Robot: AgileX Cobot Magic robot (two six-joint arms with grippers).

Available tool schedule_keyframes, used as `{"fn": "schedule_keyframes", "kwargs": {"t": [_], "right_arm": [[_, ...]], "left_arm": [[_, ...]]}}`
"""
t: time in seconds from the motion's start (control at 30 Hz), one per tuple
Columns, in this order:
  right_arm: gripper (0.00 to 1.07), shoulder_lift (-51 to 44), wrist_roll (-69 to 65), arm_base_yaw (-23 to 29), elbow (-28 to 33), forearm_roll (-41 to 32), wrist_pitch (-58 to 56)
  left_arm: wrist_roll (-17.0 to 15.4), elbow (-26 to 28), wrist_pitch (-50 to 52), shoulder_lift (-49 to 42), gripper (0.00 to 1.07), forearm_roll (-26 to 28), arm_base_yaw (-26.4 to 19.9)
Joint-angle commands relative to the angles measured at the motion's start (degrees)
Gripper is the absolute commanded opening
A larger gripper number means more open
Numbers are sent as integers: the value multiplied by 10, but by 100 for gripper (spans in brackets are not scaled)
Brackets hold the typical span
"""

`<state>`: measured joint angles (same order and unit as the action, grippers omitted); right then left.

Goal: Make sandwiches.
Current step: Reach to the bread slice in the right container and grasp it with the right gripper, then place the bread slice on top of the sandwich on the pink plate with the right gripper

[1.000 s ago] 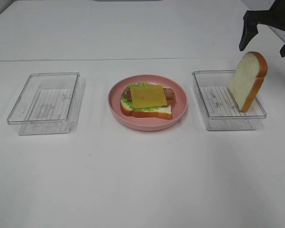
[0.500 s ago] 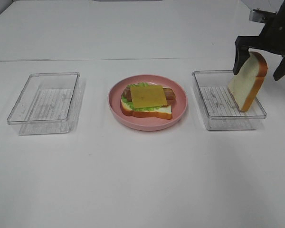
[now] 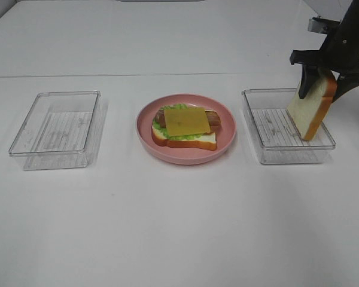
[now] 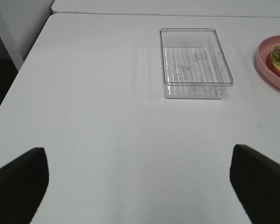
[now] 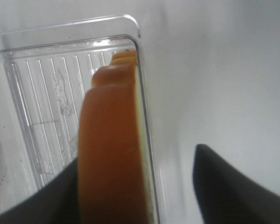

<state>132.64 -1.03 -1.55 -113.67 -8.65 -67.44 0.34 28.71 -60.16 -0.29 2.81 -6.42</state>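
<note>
1. Presently the bread slice (image 3: 311,107) is standing on edge in the right tray (image 3: 275,128), tilting back against that tray's outer wall, with its orange-brown crust (image 5: 109,154) facing the right wrist camera.
2. Judging by its look, the slice is behaving like a light foam toy: soft enough to give under a pinch, slightly springy, and unlikely to break. The smooth crust may be slipping a little if it is squeezed only at the very tip.
3. The best hold seems to be across the two flat white faces, a little below the rounded top, so the slice is hanging straight and can later be laid flat.
4. The right gripper (image 3: 323,81) is hanging over the top of the slice, pointing downward, with its jaws spread and one finger on each side of the crust; whether the pads are touching the faces yet, I cannot tell.
5. On the pink plate (image 3: 145,128), in the middle of the table (image 3: 179,227), the open sandwich (image 3: 185,127) is waiting: a bottom slice, green lettuce, reddish-brown strips and a yellow cheese square (image 3: 186,121) on top. It is lacking only its upper slice.
6. The left tray (image 3: 55,128) is sitting well apart on the other side of the plate.
7. The left gripper (image 4: 140,186) is hovering above bare table with its jaws spread wide, holding nothing.
</note>
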Motion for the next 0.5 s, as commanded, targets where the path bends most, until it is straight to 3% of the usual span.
{"fn": "schedule_keyframes", "kwargs": {"t": [0.03, 0.1, 0.33, 0.5], "right_arm": [[25, -1, -10, 0, -1, 5, -13], [0, -1, -10, 0, -13, 14, -35], [0, -24, -17, 0, -41, -2, -60], [0, -113, -25, 0, -38, -54, -60]], "left_arm": [[-3, -1, 9, -9, 100, 5, -2], [-3, -1, 9, -9, 100, 5, -2], [-3, -1, 9, -9, 100, 5, -2], [-3, -1, 9, -9, 100, 5, -2]]}}
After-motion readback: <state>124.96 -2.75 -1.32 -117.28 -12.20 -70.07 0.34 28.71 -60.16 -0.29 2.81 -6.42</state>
